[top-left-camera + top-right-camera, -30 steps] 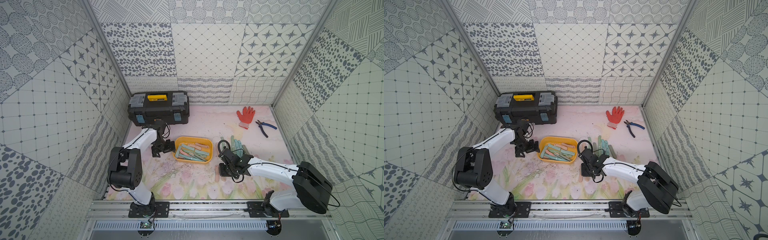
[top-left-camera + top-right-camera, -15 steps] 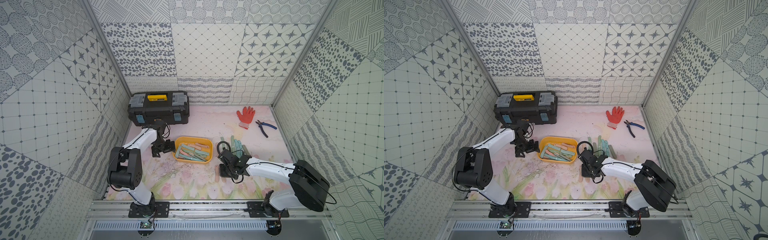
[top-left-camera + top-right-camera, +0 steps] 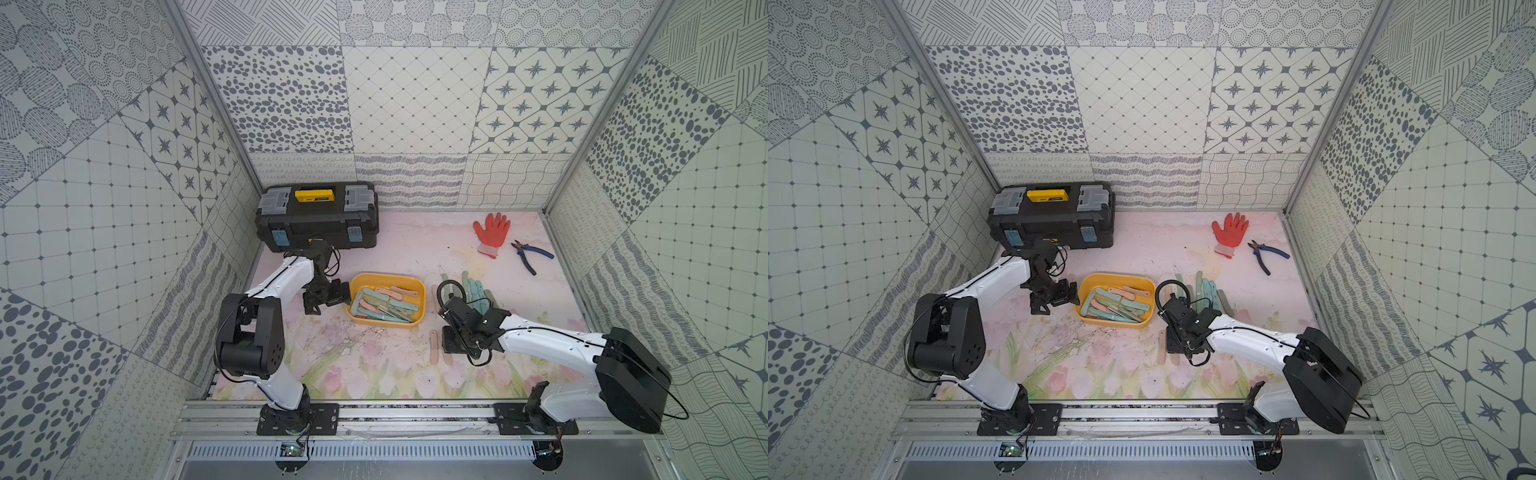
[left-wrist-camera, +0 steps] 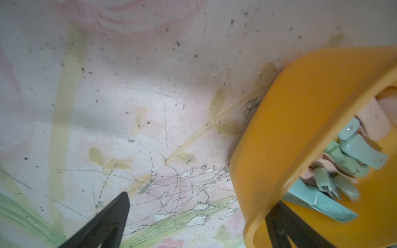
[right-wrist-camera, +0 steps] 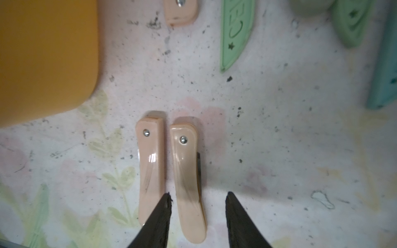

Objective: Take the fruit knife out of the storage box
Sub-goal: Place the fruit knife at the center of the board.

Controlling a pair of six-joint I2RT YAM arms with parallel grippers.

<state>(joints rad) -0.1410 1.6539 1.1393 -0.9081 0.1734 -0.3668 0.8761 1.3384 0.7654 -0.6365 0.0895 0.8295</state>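
rail (image 3: 415,411): bottom of both top views, both arm bases bolted on.
right arm (image 3: 552,343): elbow at lower right, forearm stretched toward frame centre, wrist bent down at the floral mat (image 3: 365,370).
right gripper (image 5: 198,199): jaws spread, pinching nothing, straddling the fruit knife (image 5: 189,182).
fruit knife: pink, folded, flat on the mat outside the storage box (image 3: 386,276), below the box's right end in both top views; gap between it and one finger.
second pink knife (image 5: 150,167): just beside, parallel; one fingertip (image 5: 163,212) over its edge.
views: pair partly hidden under the gripper from the top; both laid bare, screws and all, in the right wrist view.
storage box: yellow, mid-frame, heaped with pink and teal folded knives (image 3: 382,301).
left gripper (image 4: 200,198): jaws spread wide, pinching nothing; in the left wrist view one finger outside the box's end wall, the other inside; not tellable from the top.
left arm (image 3: 286,274): forearm sloping from the left to the box's left end, wrist down.
green knives (image 3: 471,289): row right of the box, beyond the right wrist, partly covered by its cable loop.
black toolbox (image 3: 318,226): upper left of the mat, against the back wall.
red glove (image 3: 492,232), pliers (image 3: 530,255): upper right, well apart from both grippers.
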